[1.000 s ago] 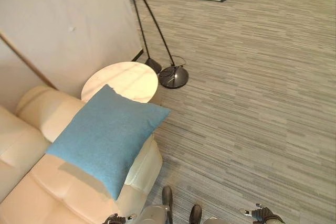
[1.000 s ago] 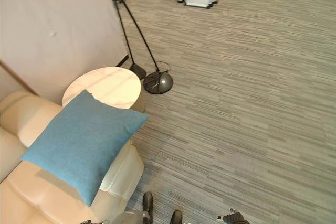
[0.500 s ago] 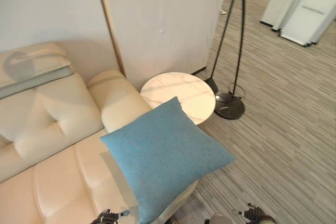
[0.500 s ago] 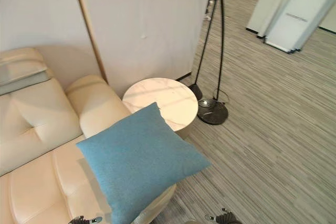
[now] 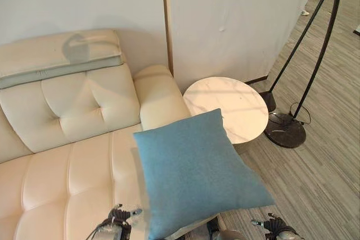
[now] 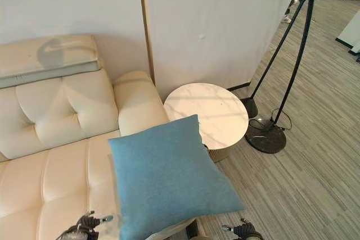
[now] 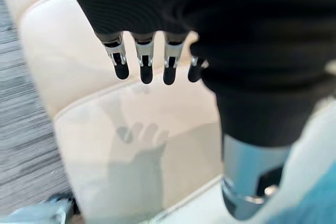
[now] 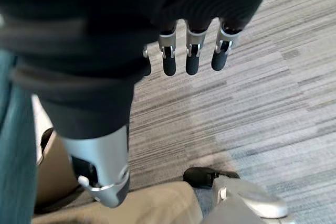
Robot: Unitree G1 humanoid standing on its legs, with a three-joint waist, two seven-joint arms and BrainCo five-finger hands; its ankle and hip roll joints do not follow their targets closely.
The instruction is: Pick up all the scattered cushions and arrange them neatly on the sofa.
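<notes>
Blue square fabric cushion (image 5: 194,172) on the cream leather sofa (image 5: 67,161) looks soft and light; grab its edges. Both hands hang released: left hand (image 7: 152,61), right hand (image 8: 191,51).

You cannot see how the square blue fabric cushion (image 5: 197,175) is supported: its lower corner runs off the bottom edge of the head views, and it covers the front end of the cream tufted leather sofa (image 5: 67,155). The sofa itself is cut off at the left edge. The cushion also hides the near rim of the round white marble side table (image 5: 228,105). The black floor lamp (image 6: 270,133) loses its top past the upper edge.
</notes>
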